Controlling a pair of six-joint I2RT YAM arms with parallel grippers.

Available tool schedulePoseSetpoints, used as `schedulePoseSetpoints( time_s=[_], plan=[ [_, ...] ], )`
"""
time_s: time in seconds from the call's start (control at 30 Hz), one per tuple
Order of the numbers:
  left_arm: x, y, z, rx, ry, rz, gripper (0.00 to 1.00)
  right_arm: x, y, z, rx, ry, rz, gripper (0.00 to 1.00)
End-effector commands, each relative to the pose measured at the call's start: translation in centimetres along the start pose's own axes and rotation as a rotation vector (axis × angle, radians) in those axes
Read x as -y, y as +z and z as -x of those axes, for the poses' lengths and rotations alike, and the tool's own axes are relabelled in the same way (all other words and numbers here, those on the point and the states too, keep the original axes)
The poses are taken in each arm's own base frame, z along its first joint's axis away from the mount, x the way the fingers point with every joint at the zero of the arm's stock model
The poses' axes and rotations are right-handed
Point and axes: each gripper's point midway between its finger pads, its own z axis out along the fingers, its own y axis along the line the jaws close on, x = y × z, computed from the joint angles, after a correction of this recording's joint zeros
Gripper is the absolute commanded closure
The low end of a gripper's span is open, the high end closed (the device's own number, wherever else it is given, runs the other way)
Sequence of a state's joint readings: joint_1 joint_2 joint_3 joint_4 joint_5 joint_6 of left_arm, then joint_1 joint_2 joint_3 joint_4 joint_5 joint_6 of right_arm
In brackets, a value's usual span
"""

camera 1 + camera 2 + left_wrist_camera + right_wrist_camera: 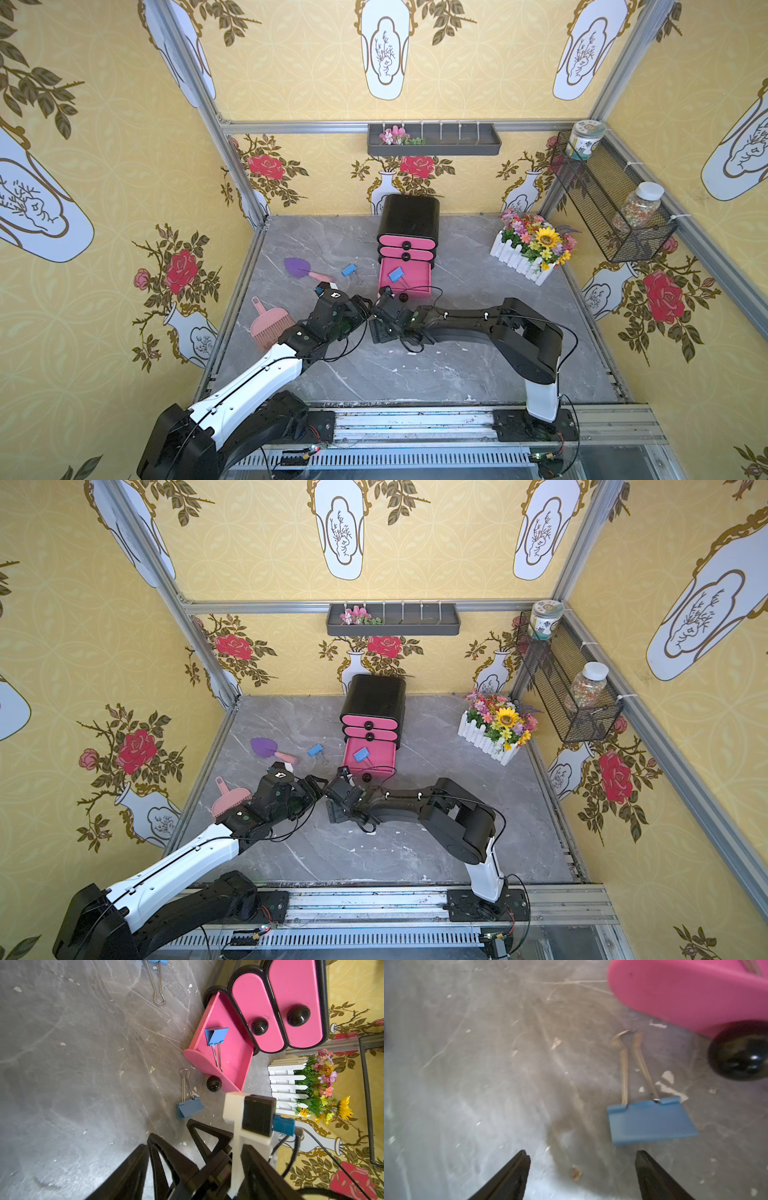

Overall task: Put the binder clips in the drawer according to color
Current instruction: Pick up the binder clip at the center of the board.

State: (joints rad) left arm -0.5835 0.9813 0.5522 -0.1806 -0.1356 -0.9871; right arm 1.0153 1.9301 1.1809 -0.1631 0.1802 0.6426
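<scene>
A blue binder clip [651, 1121] is found flat on the table [477, 1064], just before the open drawer [675, 991], handles pointed away from the right gripper [581, 1154]. Its jaws are spread wide and empty. The clip is offset to one side of them, and the right arm is judged nearer.

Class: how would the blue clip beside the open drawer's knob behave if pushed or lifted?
The clip lies flat on the smooth table, so it would probably slide, not roll. Its thin wire handles look hinged and may swing if gripped. Small folded body: likely light, stiff.
</scene>
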Motion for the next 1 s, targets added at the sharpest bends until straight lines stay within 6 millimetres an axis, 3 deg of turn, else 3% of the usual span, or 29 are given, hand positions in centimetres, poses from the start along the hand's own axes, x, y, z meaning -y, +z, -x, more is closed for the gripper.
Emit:
schedulePoseSetpoints(
  time_s=[0.0, 0.23, 0.4, 0.57, 0.97],
  plan=[
    [-0.1, -0.1, 0.1, 0.008, 0.003, -0.003, 0.24, 1.2, -1.2, 1.0, 0.044, 0.019, -0.024, 0.16],
    [0.1, -0.4, 0.3, 0.019, 0.008, -0.004, 0.24, 3.8, -2.2, 1.9, 0.055, 0.025, -0.078, 0.15],
    [0.0, -0.2, 0.2, 0.012, 0.006, -0.003, 0.24, 2.9, -1.6, 2.4, 0.040, 0.005, -0.071, 0.12],
    [-0.1, -0.3, 0.2, 0.015, 0.006, -0.004, 0.24, 0.8, -1.2, 2.8, 0.036, 0.033, -0.035, 0.11],
    [-0.4, -0.8, 0.3, 0.030, 0.013, -0.003, 0.23, 2.3, 0.0, 2.0, -0.007, 0.107, -0.109, 0.06]
  ],
)
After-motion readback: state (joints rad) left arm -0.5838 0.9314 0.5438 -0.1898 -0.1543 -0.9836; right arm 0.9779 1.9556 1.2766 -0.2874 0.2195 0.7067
